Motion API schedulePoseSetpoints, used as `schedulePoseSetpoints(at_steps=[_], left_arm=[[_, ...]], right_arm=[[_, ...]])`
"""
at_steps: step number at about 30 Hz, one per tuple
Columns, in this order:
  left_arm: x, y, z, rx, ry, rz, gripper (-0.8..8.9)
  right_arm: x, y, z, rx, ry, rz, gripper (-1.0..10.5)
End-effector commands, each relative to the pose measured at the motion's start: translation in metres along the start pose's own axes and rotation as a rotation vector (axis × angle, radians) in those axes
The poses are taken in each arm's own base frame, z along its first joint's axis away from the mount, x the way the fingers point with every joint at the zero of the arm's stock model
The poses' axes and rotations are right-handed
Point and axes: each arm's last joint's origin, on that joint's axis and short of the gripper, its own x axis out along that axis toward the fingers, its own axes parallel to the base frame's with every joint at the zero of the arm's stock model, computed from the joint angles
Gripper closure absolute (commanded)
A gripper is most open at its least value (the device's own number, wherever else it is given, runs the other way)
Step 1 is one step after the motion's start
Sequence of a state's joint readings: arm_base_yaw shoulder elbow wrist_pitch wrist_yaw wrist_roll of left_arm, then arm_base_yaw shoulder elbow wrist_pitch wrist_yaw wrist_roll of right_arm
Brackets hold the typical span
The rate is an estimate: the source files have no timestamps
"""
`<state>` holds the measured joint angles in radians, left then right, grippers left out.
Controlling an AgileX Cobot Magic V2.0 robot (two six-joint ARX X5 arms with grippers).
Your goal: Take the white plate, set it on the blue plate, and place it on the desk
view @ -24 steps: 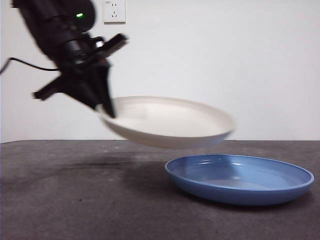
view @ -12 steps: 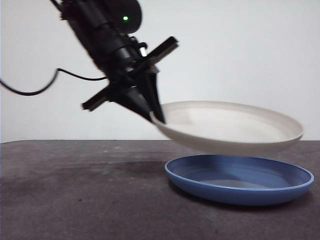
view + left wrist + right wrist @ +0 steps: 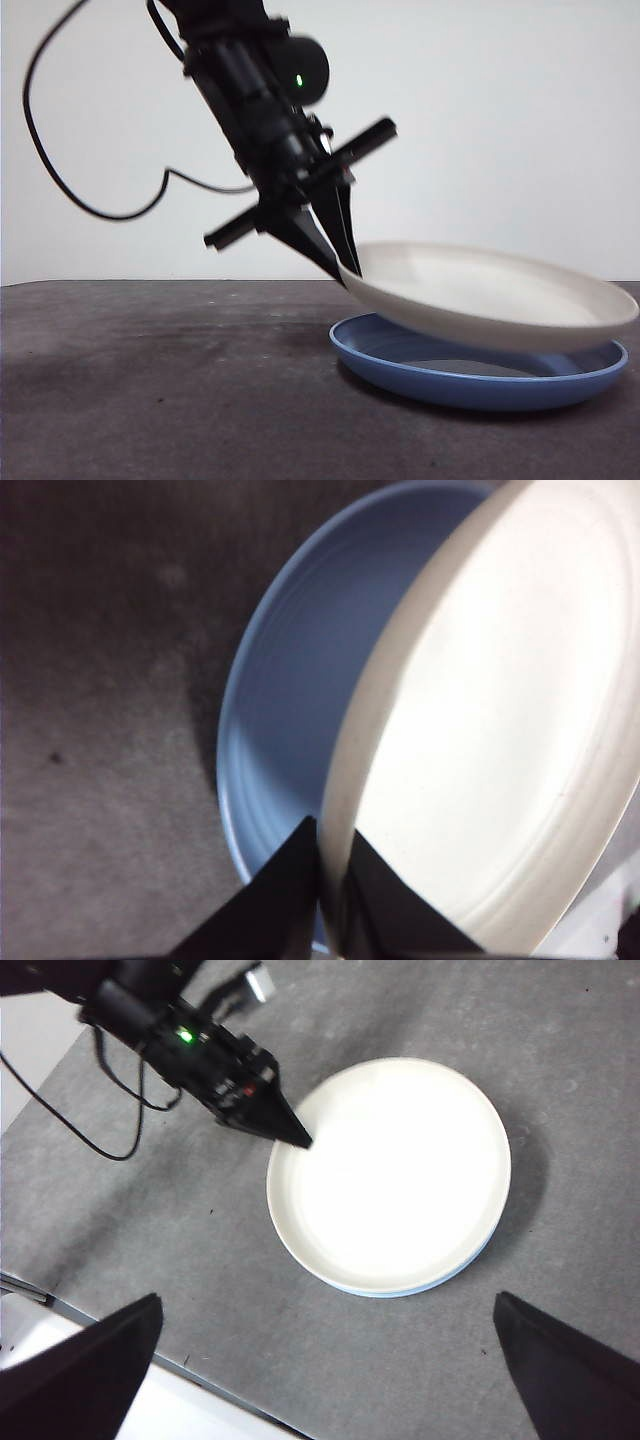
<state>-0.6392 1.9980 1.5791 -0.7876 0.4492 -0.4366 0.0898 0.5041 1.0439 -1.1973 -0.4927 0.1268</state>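
My left gripper is shut on the near-left rim of the white plate, its two black jaws pinching the edge. The white plate hangs tilted just above the blue plate, which lies flat on the desk; whether the two plates touch at the far side I cannot tell. From high above, the right wrist view shows the white plate covering nearly all of the blue plate, with the left gripper at its rim. My right gripper is open, far above the desk.
A black cable loops from the left arm against the white wall. The desk's edge shows in the right wrist view, with pale floor beyond it.
The left gripper has carried the white plate to the right and downward, from left of the blue plate to directly over it, close above its rim.
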Motion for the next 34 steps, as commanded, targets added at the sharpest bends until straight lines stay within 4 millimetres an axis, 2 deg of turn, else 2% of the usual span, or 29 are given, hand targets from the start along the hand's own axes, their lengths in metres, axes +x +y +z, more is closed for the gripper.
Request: schedulePoseSetpoints(at_steps=[1, 6, 20, 22, 29, 34], left_arm=[[0.014, -0.002, 0.007, 0.0, 0.032, -0.036, 8.05], [0.028, 0.005, 0.008, -0.02, 0.068, -0.018, 8.05], [0.027, 0.005, 0.008, -0.008, 0.077, -0.009, 7.92], [0.024, 0.004, 0.01, 0.002, 0.07, -0.012, 7.1], [0.003, -0.01, 0.015, 0.046, 0.012, -0.021, 3.06], [-0.013, -0.017, 0.013, 0.078, 0.02, -0.018, 1.23]], right_arm=[[-0.004, 0.003, 0.002, -0.025, -0.016, 0.004, 2.3], [-0.004, 0.003, 0.002, -0.029, -0.013, 0.01, 2.3], [-0.004, 0.003, 0.002, -0.029, -0.013, 0.01, 2.3], [-0.004, 0.003, 0.002, -0.029, -0.013, 0.01, 2.3], [-0.004, 0.003, 0.002, -0.029, -0.013, 0.01, 2.3], [-0.004, 0.003, 0.003, -0.032, -0.017, 0.01, 2.3]])
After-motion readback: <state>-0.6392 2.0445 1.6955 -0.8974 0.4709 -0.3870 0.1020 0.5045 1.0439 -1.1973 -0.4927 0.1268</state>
